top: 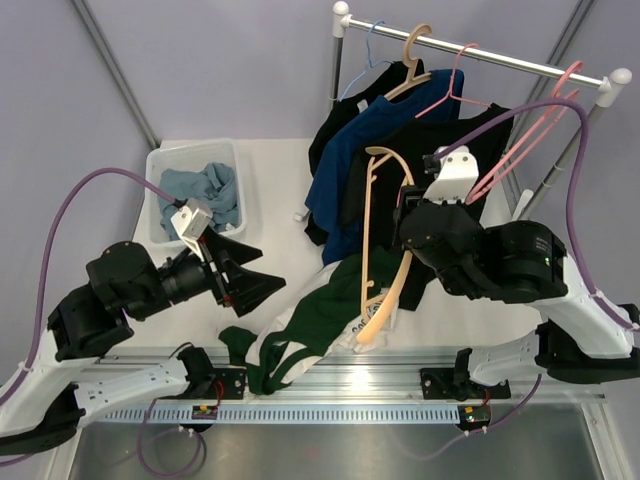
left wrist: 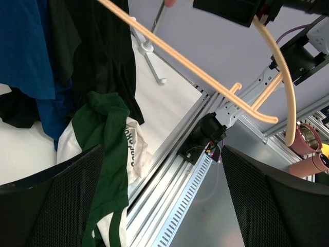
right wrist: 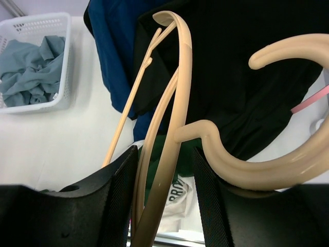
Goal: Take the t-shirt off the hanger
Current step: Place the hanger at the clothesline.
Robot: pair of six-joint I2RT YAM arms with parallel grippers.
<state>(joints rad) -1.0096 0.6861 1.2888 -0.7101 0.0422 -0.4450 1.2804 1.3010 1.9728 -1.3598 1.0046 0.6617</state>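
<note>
- Left arm low on the left side, elbow bent, wrist levelled toward the middle of the table (top: 270, 170).
- Left gripper (top: 262, 270) spread to its widest, holding nothing and touching nothing, facing the shirt (top: 318, 322) and the rail (top: 400, 375).
- Right arm folded over the right side, wrist turned leftward above the table.
- Right gripper (right wrist: 164, 203) about half closed, pinching the hanger (top: 366, 240) near its hook.
- Hanger up in the air and tilted, 1 end by the dark clothes on the rack (top: 500, 58), the other down near the front edge.
- Shirt, green and white, heaped at the front edge and draped over the rail, under the hanger's low end. From the left wrist, bars partly covered by the shirt.
- Basket (top: 160, 215) at far left, with grey-blue cloth (top: 210, 190) inside.
</note>
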